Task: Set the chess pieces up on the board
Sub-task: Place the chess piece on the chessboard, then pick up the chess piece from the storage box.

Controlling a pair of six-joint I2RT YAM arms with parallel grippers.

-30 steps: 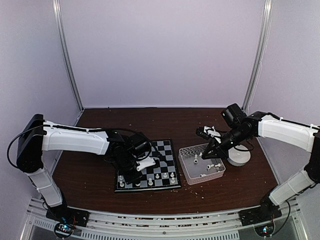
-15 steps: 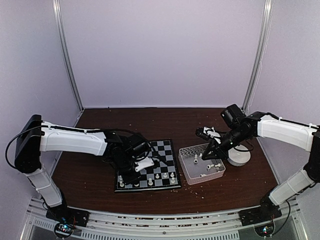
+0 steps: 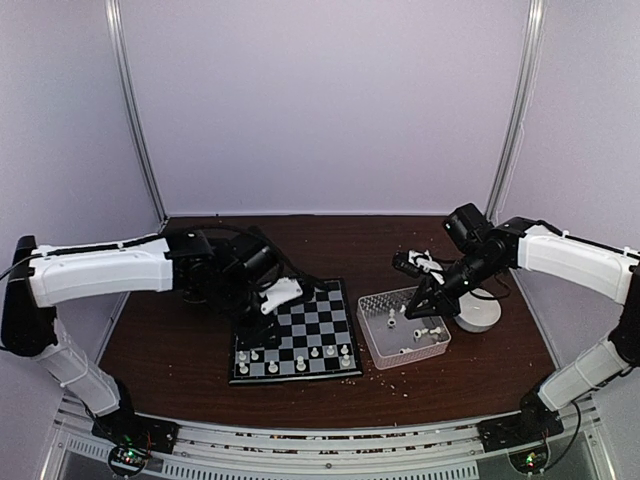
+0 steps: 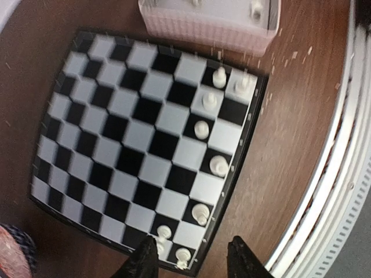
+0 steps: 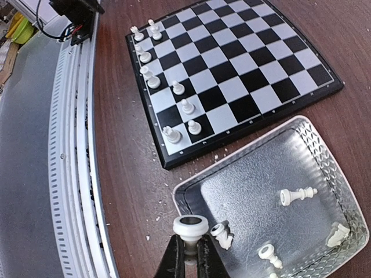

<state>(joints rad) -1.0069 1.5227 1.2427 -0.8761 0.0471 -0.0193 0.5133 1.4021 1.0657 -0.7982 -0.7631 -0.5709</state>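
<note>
The board (image 3: 322,306) lies left of centre, with several white chess pieces (image 3: 315,352) in its two near rows. In the left wrist view the board (image 4: 133,136) fills the frame and the pieces (image 4: 219,166) line its right edge. My left gripper (image 4: 194,262) is open and empty, above the board's near-left corner (image 3: 252,332). My right gripper (image 5: 190,255) is shut on a white chess piece (image 5: 190,227), held base-up over the clear tray (image 5: 184,188). In the top view the right gripper (image 3: 415,304) hovers over that tray (image 3: 372,340).
Several white pieces (image 5: 298,196) lie loose in the tray. A round white object (image 3: 478,316) sits right of the tray. Pale crumbs (image 3: 395,378) are scattered on the brown table. The metal rail (image 5: 64,150) runs along the near edge.
My left gripper has lifted off the board's near-left squares, open. My right gripper has hardly moved and still holds its piece.
</note>
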